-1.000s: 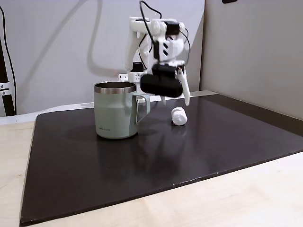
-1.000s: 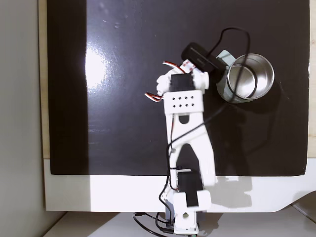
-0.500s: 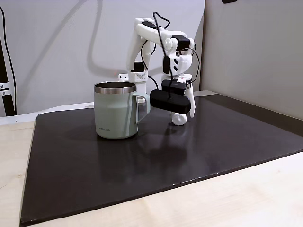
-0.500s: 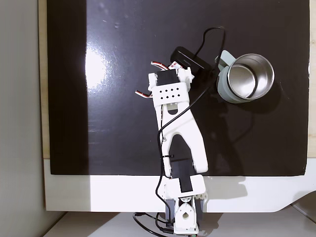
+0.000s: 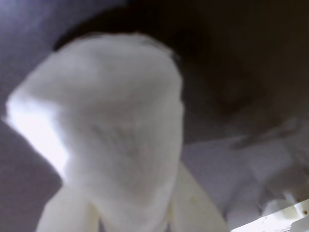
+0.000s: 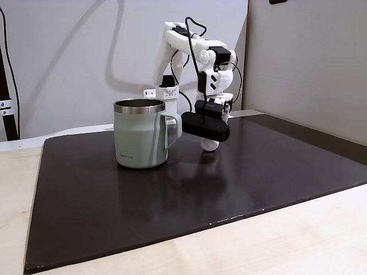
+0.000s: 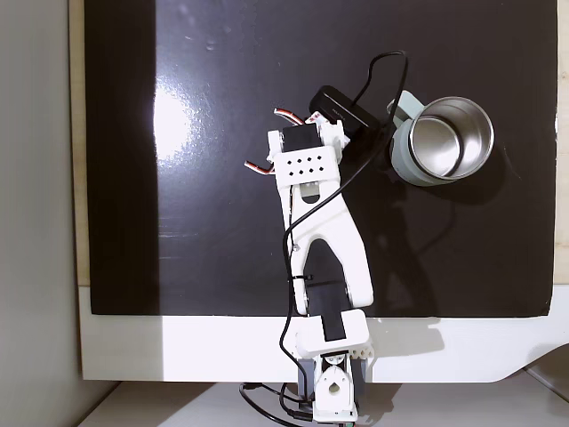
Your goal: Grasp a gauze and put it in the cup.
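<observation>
Reaching Down onto the Gauze Beside the Mug

Hanging low over the dark mat [image 6: 229, 189], the white arm [image 6: 178, 40] bends at the elbow and points its gripper [image 6: 213, 137] downward, just to the right of the cup [image 6: 139, 134] in a fixed view from the side. A black wrist camera housing [image 6: 205, 126] sits in front of the jaws there, and the gauze [image 6: 210, 145] shows as a small white roll peeking out beneath that housing, down at the mat.

In the wrist view the gauze [image 5: 111, 159] looms large and blurred, a soft white mass, with two pale fingertips [image 5: 193, 208] rising on either side of its lower part. The jaws stand around the roll, and they press on it.

In a fixed view from above, the arm [image 7: 320, 231] stretches from its base at 6 o'clock toward the middle of the mat [image 7: 213, 133], and the black housing [image 7: 342, 105] lies just off the cup's handle [image 7: 400, 102]. The cup [image 7: 455, 169] stands upright toward 2 o'clock of the mat, its steel inside showing bright, handle turned toward the arm. A black cable [image 7: 378, 67] loops from the housing past the cup's handle side.

The mat rests on a pale wooden surface [image 6: 275, 252].
</observation>
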`<state>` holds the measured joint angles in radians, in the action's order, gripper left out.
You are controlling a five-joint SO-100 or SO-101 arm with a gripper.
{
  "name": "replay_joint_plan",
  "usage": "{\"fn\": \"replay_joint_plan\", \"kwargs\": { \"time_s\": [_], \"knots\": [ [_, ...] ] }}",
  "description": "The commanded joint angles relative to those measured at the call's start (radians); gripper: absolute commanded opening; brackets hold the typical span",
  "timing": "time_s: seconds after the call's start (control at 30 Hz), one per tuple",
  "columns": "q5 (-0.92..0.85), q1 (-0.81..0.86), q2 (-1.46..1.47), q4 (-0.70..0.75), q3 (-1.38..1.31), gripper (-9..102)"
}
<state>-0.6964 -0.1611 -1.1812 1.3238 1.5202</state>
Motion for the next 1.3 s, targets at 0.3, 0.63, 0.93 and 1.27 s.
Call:
{"fn": "replay_joint_plan", "kwargs": {
  "time_s": [0.3, 0.63, 0.93, 1.27],
  "knots": [
    [0.038, 0.017, -0.225, 0.250, -0.252, 0],
    [0.052, 0.118, -0.414, 0.466, -0.528, 0],
    [0.107, 0.370, -0.443, 0.440, -0.571, 0],
    [0.166, 0.566, -0.353, 0.331, -0.589, 0]
  ]
}}
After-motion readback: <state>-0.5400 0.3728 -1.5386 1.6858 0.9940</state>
